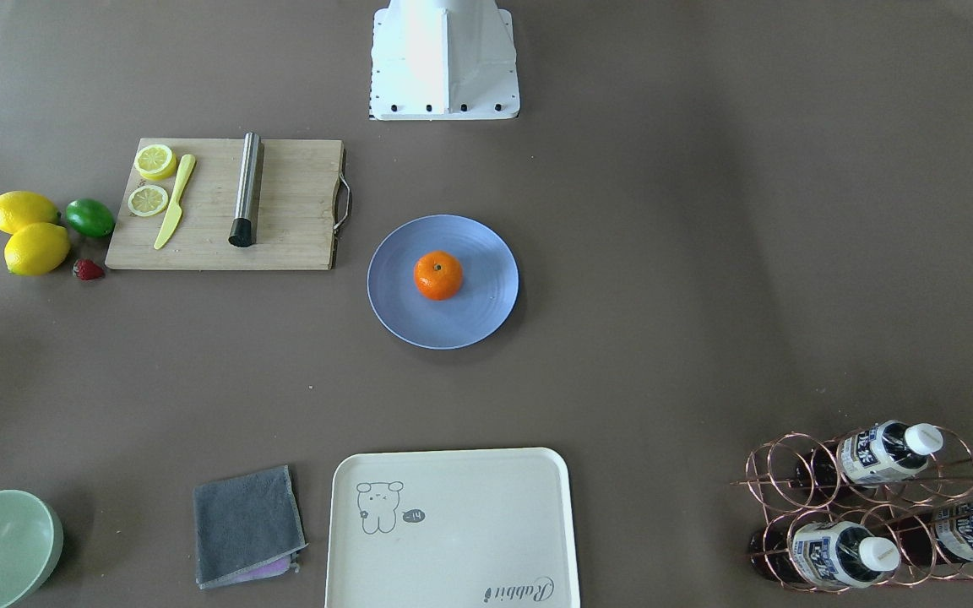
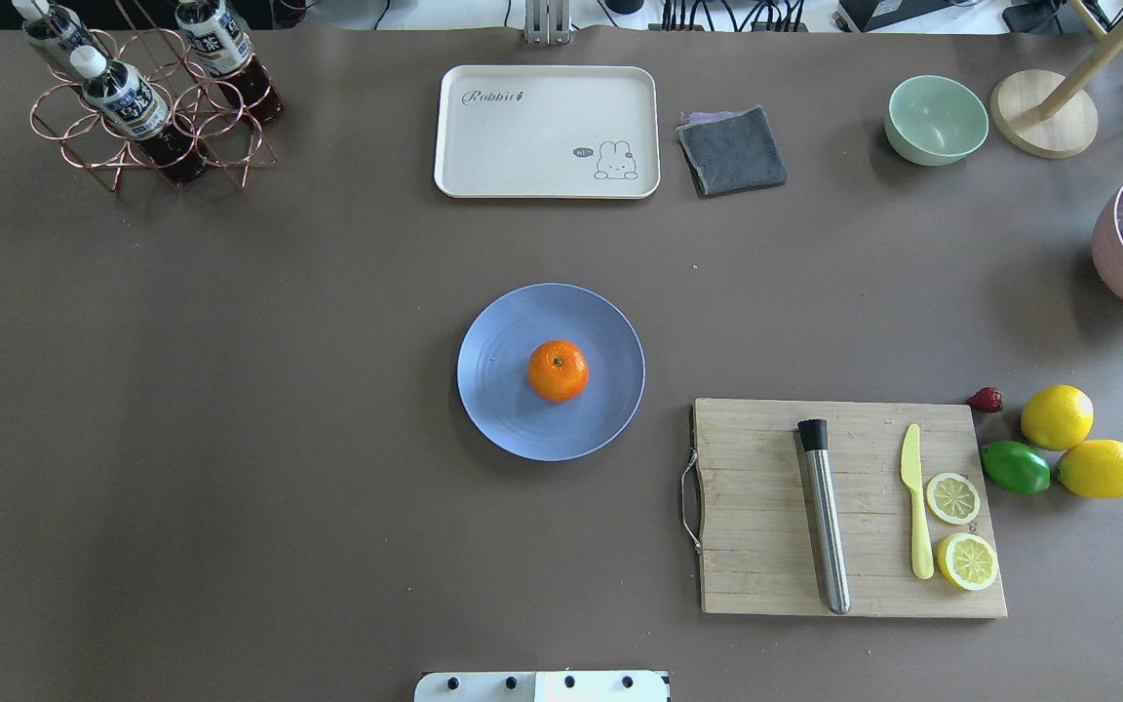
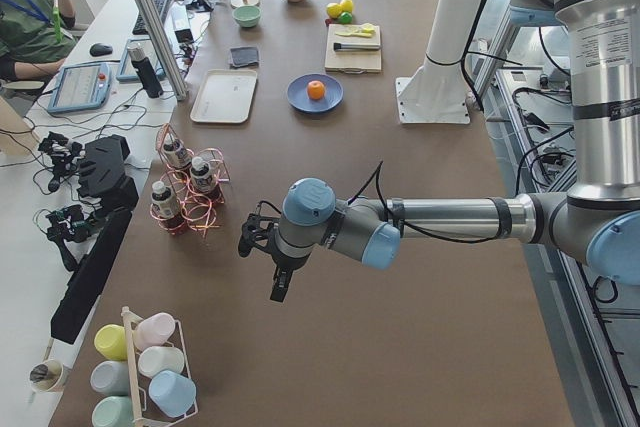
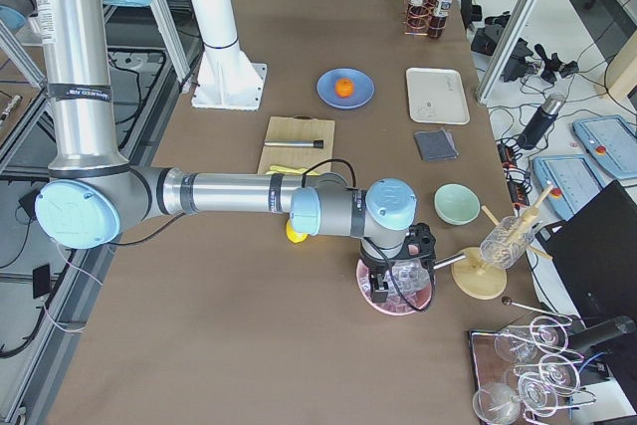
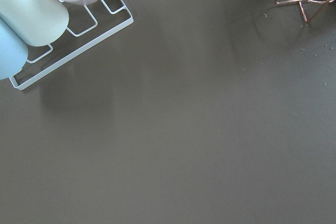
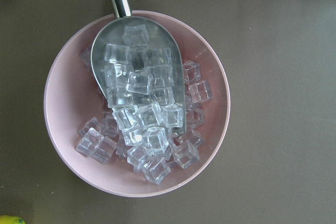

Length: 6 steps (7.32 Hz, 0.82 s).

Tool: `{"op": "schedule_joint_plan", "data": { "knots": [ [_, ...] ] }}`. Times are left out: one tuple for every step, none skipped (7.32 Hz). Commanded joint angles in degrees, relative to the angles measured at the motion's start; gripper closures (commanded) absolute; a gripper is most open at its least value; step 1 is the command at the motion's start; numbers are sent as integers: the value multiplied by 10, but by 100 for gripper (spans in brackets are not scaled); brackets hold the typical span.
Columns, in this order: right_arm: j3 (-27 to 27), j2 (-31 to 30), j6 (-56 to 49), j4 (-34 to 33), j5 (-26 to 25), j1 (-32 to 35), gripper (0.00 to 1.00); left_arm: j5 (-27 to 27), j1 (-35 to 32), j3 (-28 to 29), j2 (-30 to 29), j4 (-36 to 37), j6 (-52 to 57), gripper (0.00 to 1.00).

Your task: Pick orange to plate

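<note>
Orange (image 2: 558,370) sits on the plate (image 2: 503,390), about centre, stem dimple up. It is round, so there is no long axis to line up on. The plate is mid-worktop, in front of the robot base. Judged from that, the placing looks done and no pick is left.

Left pincer (image 3: 268,257) hangs over bare worktop far out toward the left end, past the bottle rack (image 3: 185,192), with the orange well apart toward mid-table. It shows only in the side view, and it is spread wide. The left wrist view shows no fingers, only worktop and a cup rack (image 5: 79,40).

Right pincer (image 4: 396,271) hangs over the pink bowl (image 6: 63,129) of ice with the scoop (image 6: 136,56), at the right end, also well apart from the plate. It is wide open too. Neither pincer touches the orange. Right looks slightly nearer, but that is a guess.
</note>
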Motion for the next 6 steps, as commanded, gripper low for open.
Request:
{"op": "schedule_joint_plan", "data": {
  "knots": [
    [2, 3, 6, 0, 0, 0, 0, 2, 0, 0, -4, 2, -2, 2],
    [2, 3, 7, 1, 0, 0, 0, 5, 0, 0, -10, 12, -2, 2],
    [1, 5, 7, 0, 1, 0, 0, 4, 0, -1, -10, 12, -2, 2],
    [-1, 9, 7, 0, 1, 0, 0, 4, 0, -1, -10, 12, -2, 2],
    [-1, 10, 7, 0, 2, 0, 0, 4, 0, -1, -9, 11, -2, 2],
    [-1, 10, 7, 0, 3, 0, 0, 4, 0, -1, -10, 12, -2, 2]
  ]
}}
